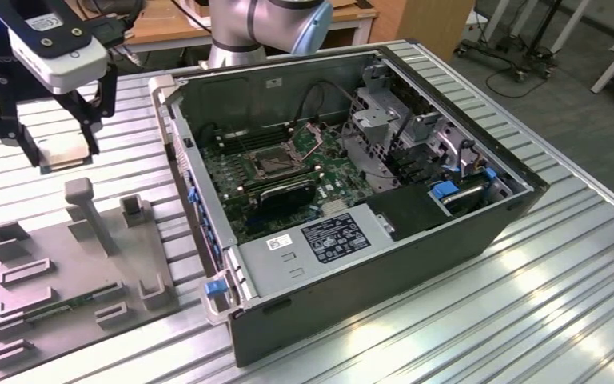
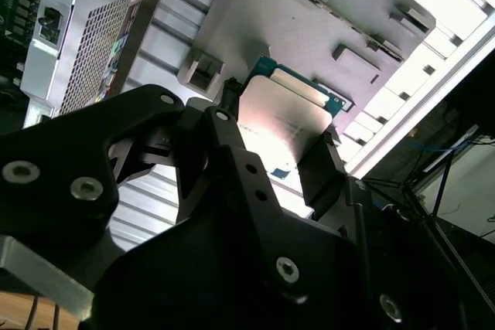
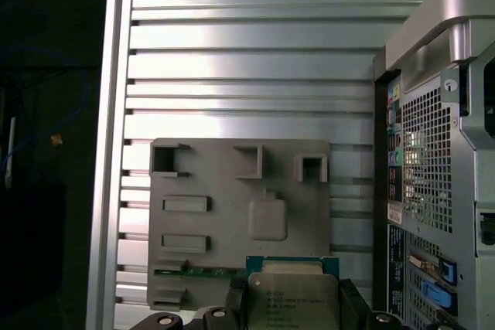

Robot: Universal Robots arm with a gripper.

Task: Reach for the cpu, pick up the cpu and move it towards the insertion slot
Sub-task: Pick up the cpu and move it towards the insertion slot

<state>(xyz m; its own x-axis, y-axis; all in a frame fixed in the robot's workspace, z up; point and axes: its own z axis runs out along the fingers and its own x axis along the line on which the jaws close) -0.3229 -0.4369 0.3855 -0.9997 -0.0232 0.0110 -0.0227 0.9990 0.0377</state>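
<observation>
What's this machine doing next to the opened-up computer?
A robot arm's gripper holds a small silvery processor chip, pinched between its two fingers. It hangs above the grey tray, beside the open computer case, on the exterior view's left. The chip has not yet reached the square socket on the green board inside the case.

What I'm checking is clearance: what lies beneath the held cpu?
Beyond the cpu in the first wrist view lie the grey tray and slatted table; the tray edge behind the cpu is covered.
</observation>
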